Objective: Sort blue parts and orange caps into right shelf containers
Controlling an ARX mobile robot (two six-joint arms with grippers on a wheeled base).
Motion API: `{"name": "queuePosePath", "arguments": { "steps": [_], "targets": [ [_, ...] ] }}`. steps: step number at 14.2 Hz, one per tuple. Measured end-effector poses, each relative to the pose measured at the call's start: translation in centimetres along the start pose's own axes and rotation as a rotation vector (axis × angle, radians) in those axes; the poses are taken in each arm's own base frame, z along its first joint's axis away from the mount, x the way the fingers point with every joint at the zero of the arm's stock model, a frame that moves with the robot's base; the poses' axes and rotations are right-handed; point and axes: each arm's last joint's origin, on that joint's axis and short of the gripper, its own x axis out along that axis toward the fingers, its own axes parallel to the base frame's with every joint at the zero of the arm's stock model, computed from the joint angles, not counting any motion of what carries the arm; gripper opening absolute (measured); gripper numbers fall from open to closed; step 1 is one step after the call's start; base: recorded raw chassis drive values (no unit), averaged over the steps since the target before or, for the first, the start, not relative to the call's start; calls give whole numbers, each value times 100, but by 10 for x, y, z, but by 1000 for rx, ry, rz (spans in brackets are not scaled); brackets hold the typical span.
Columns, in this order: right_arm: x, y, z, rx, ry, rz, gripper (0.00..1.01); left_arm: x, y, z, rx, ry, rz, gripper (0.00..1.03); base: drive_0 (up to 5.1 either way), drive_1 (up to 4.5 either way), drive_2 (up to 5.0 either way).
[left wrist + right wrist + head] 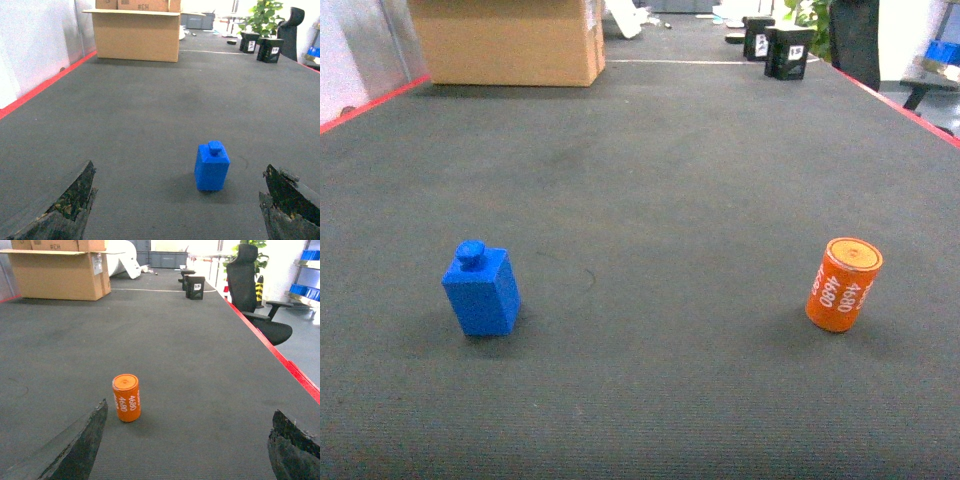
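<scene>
With both sets of fingers wide and empty, the off-centre cap (126, 397) could tip if the right fingers (80, 447) clip it.

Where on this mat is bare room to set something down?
The wide stretch between the blue part and the orange cap is bare, as is the middle beyond them. The far end is crowded: cardboard box, black boxes.

Both claws' fingertips (65, 210) (80, 445) cut off by frame edges; distant black boxes' (788, 52) labels perhaps unreadable.
</scene>
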Motion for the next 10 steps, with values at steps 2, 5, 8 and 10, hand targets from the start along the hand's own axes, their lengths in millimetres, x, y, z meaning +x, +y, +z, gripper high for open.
{"name": "queuePosePath", "arguments": {
  "steps": [2,5,8,10],
  "targets": [
    [0,0,0,0,0,0,98,0,0,0,0,0,0,98,0,0,0],
    [0,0,0,0,0,0,98,0,0,0,0,0,0,98,0,0,0],
    [0,0,0,0,0,0,98,0,0,0,0,0,0,98,0,0,0],
    [0,0,0,0,0,0,98,0,0,0,0,0,0,98,0,0,0]
  ]
}}
